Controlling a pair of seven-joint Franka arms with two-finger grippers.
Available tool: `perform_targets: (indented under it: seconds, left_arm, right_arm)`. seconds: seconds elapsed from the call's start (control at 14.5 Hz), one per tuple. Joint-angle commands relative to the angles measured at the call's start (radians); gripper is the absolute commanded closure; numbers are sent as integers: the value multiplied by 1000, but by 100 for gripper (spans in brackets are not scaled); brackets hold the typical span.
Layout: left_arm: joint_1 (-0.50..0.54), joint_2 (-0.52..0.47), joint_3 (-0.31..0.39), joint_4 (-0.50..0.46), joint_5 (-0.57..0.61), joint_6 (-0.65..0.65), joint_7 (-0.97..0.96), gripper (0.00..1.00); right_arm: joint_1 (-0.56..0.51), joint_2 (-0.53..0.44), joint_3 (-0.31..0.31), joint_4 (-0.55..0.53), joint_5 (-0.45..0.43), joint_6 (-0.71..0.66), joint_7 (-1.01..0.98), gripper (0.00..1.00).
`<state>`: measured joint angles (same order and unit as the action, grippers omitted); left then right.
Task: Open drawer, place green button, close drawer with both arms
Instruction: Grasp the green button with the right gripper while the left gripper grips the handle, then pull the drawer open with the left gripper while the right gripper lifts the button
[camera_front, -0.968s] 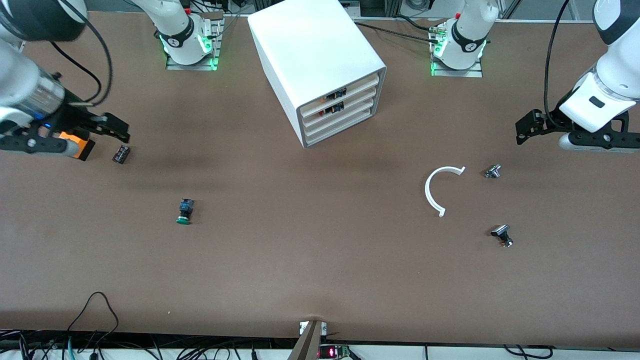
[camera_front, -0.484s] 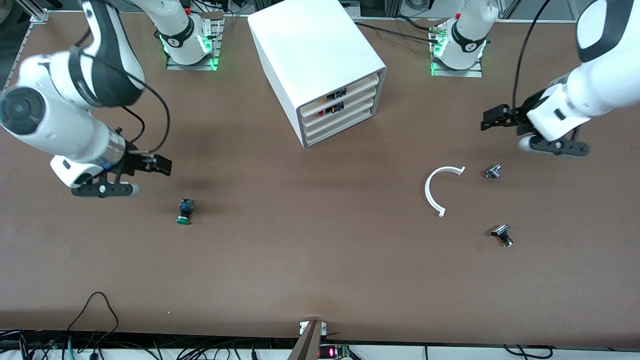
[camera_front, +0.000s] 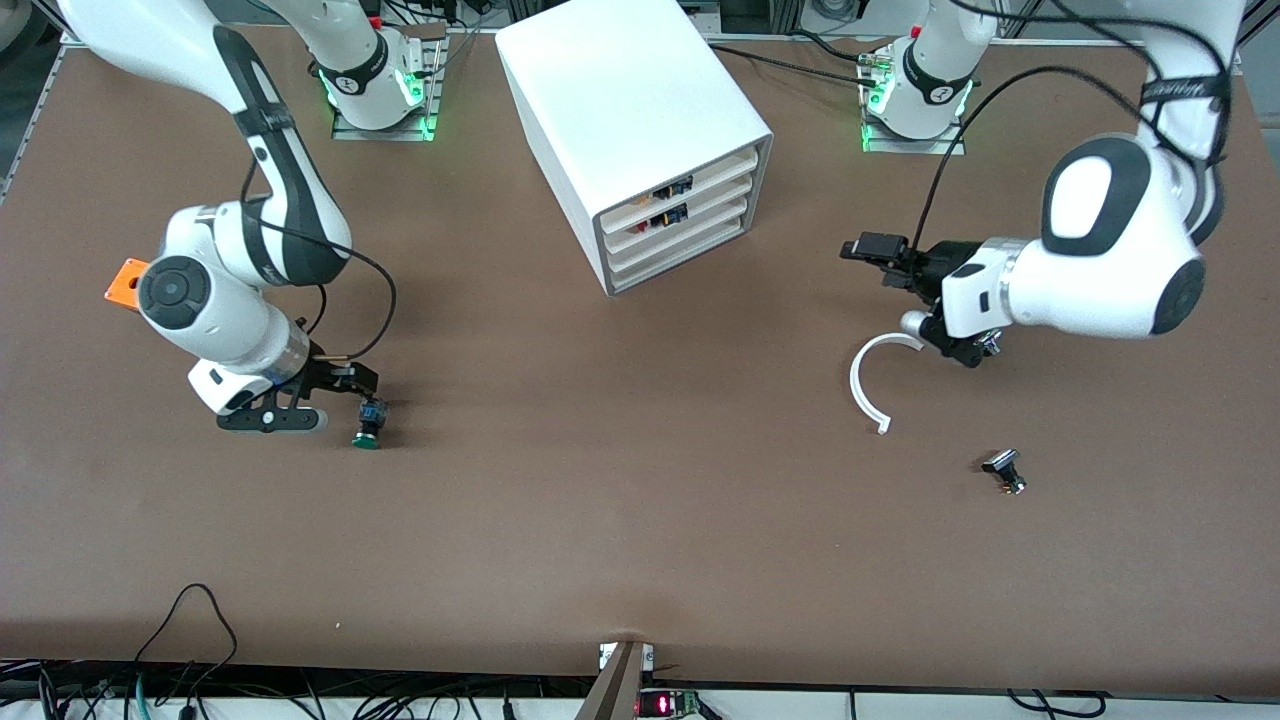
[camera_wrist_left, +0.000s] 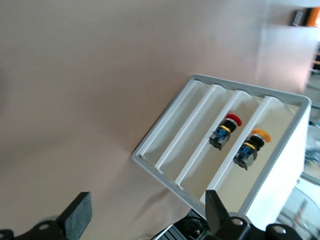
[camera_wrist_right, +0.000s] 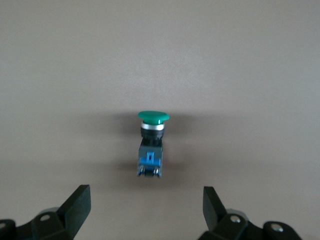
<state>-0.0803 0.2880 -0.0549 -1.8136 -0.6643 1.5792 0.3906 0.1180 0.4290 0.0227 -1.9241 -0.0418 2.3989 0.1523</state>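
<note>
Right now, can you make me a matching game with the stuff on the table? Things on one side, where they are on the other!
Things:
1. button
2. white curved piece
3. orange box
4. drawer cabinet

Places or states:
A. between the two arm bases
B. lying on its side by the right gripper
C. under the left gripper
D. at the right arm's end of the table

Pairs: 1-B, 2-C, 3-D, 4-A

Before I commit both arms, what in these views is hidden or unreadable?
- Front view: the silver knob beside the white arc is mostly hidden by the left pincer.
- Front view: the orange box is half covered by the right arm.
- Left wrist view: the drawer unit is partly hidden by the left pincer.
- Right wrist view: the green button shows clearly; the right pincer shows fingertips only.
</note>
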Motion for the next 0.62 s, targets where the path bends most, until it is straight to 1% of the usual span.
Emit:
perform_targets:
  seconds: [0.0, 0.14, 0.35, 0.48, 0.55]
  left_arm:
    - [5, 46, 1, -50, -133, 25, 172, 0]
    - [2, 46, -19, -123, -234, 82, 264, 0]
    - [4, 56, -51, -217, -332, 151, 388, 0]
    - [4, 101, -57, -234, -379, 151, 479, 3]
    - [4, 126, -59, -234, -380, 147, 503, 7]
  right_arm:
    - [-3, 42, 5, -26, -13, 78, -11, 1]
    - [-3, 74, 5, -27, -13, 106, -11, 1]
    - [-6, 117, 3, -26, -12, 163, -11, 1]
    - [-6, 138, 5, -24, -12, 192, -11, 3]
    - [-6, 140, 5, -24, -12, 195, -10, 7]
